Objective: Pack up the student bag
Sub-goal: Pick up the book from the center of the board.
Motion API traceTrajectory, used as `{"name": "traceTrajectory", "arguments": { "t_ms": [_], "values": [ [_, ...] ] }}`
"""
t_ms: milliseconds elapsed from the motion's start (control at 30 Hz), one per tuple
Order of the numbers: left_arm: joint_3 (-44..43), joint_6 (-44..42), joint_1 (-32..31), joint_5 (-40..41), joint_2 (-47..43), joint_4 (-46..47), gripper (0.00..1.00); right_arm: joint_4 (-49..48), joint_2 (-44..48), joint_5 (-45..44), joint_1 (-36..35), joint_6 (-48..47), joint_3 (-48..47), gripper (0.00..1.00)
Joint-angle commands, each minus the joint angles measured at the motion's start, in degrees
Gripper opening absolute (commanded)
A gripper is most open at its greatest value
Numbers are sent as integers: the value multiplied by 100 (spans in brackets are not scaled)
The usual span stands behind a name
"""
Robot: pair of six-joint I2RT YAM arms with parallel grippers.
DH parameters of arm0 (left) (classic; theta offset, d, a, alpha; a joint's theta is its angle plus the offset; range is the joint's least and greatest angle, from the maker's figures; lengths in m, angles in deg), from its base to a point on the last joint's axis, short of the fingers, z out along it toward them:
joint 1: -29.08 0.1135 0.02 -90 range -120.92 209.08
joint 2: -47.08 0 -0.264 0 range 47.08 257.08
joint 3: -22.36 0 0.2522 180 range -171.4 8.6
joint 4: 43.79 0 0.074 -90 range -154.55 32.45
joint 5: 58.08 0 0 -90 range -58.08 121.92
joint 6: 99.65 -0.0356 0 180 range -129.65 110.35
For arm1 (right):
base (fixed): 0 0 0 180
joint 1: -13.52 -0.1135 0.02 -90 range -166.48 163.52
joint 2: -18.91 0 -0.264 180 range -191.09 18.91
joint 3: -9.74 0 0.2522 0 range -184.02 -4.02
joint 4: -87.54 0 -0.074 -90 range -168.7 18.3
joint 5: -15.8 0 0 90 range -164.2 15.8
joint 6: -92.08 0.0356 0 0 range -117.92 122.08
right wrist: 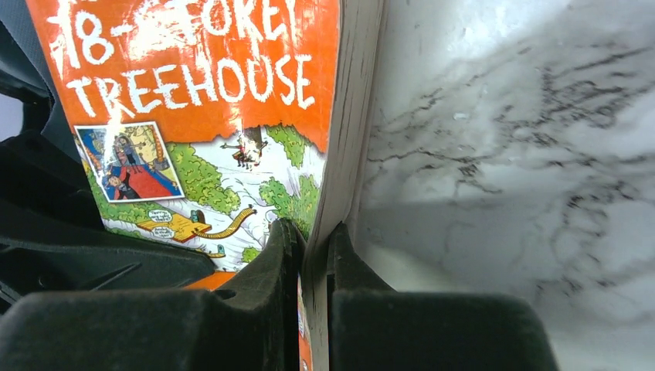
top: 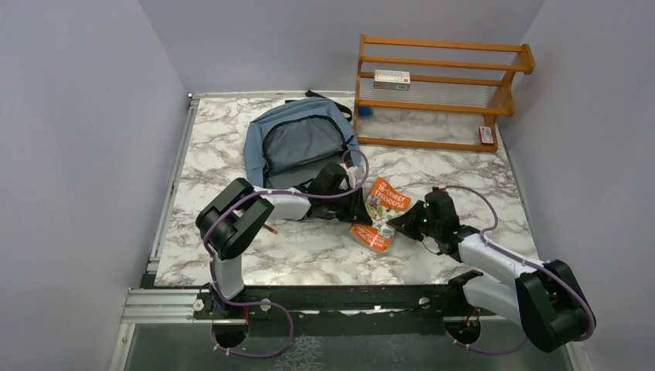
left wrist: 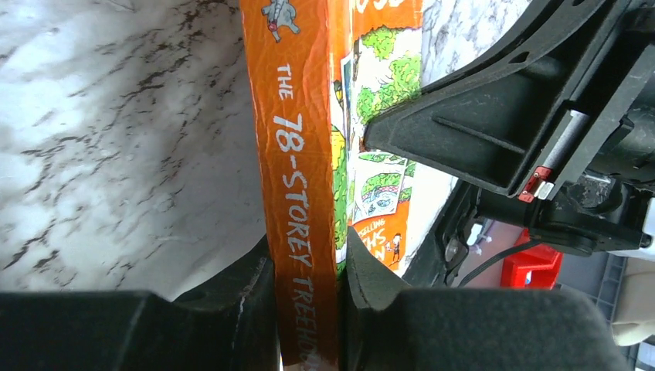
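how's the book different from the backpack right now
The book is orange and small; the student bag is dusty blue, soft and far larger. The left end effector grips the book's spine, the right end effector its page edge; neither holds the bag, lying flat farther back. Both are over the marble table.

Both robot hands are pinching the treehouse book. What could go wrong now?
1. The left hand grips the book by its spine and the right hand grips its other edge; pulling different ways might bend or tear it.
2. The right hand pinches only a thin edge, so the book could slip.
3. The student bag lies soft and flat, so the book may snag on its opening.
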Motion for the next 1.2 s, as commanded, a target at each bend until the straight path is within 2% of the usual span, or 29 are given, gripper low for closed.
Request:
{"name": "traceTrajectory", "arguments": {
  "t_ms": [0, 100, 367, 433, 633, 800, 933, 1167],
  "values": [
    [-439, -163, -263, -750, -22, 617, 0, 906, 562, -322, -81, -480, -11, 7],
    [-539, -401, -267, -569, -184, 316, 0, 1381, 962, -628, -81, -709, -313, 21],
    [-1303, -1623, -265, 192, -507, -1522, 0, 2602, 1633, -1961, -79, -1253, -1407, 58],
    [-1459, -1895, -270, 263, -604, -1855, 0, 2719, 1727, -2158, -76, -1371, -1619, 63],
    [-1907, -2800, -263, 618, -1011, -2764, 0, 2555, 1970, -2499, -81, -2014, -2171, 67],
    [-2134, -3582, -240, 962, -1470, -3316, 0, 2081, 2133, -2298, -81, -2802, -2528, 68],
    [-2149, -4031, -186, 950, -1801, -3527, 0, 1666, 2190, -1796, -81, -3405, -2690, 70],
    [-1952, -4892, -73, 761, -2424, -3615, 0, 689, 2154, -210, -80, -4293, -2704, 71]
  ]
}}
